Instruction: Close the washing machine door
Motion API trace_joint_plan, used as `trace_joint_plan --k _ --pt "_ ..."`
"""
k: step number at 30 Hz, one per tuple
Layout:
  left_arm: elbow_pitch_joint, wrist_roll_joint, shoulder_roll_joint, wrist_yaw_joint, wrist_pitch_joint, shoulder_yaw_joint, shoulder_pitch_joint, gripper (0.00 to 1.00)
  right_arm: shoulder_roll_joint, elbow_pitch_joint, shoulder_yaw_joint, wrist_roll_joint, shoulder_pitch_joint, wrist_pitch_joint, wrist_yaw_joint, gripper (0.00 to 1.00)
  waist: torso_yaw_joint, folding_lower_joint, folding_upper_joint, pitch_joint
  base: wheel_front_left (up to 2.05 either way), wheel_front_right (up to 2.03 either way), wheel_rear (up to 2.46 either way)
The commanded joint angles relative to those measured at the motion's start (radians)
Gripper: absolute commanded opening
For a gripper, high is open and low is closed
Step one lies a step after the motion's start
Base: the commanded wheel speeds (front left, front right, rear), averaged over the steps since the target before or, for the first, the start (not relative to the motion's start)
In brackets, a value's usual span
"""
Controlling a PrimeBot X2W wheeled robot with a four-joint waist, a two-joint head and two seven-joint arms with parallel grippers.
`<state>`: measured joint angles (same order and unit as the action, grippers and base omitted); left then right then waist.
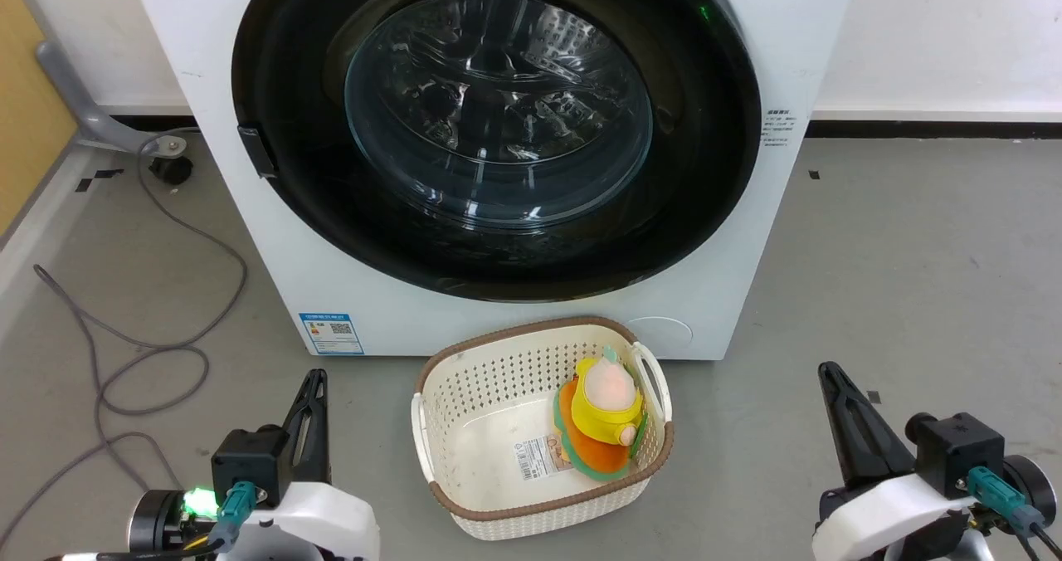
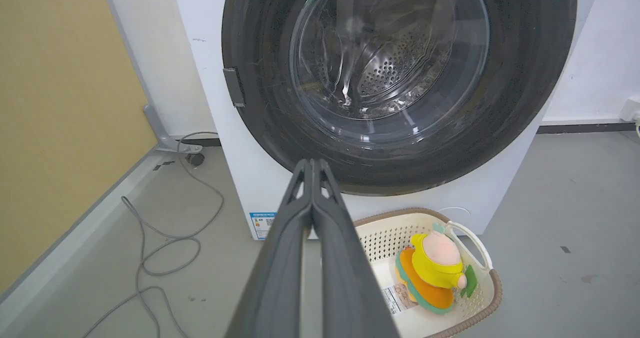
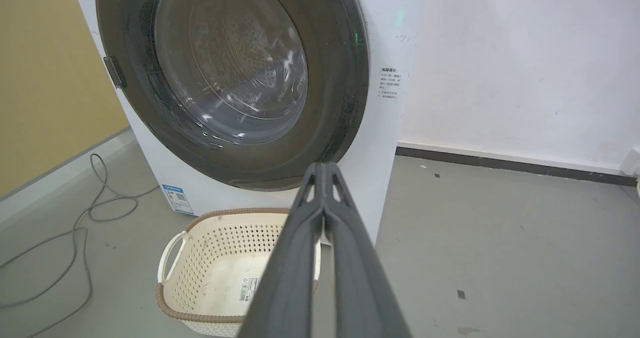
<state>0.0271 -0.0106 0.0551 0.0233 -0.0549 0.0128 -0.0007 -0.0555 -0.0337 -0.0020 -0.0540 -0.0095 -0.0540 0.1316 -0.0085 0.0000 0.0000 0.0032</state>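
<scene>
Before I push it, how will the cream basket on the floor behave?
The cream basket looks like perforated plastic, so probably light and easy to slide. The toy sits at one end, so the basket may turn while pushed.

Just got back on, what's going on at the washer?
Nothing is being handled. The round glossy black glass-windowed door lies flush on the white front-loading washing machine, apparently shut. The left claw and right claw are both shut, empty, low and back from it. A cream perforated plastic basket holding a yellow and orange plush toy sits before the machine, between them.
</scene>
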Motion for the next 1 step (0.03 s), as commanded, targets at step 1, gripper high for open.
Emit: trace_joint_plan --k 1 --pt "-0.006 0.004 0.0 -0.003 0.005 -0.005 0.001 0.0 0.004 0.01 0.001 0.012 0.008 0.003 -0.001 0.0 0.0 0.0 0.0 0.0 0.0 0.0 0.0"
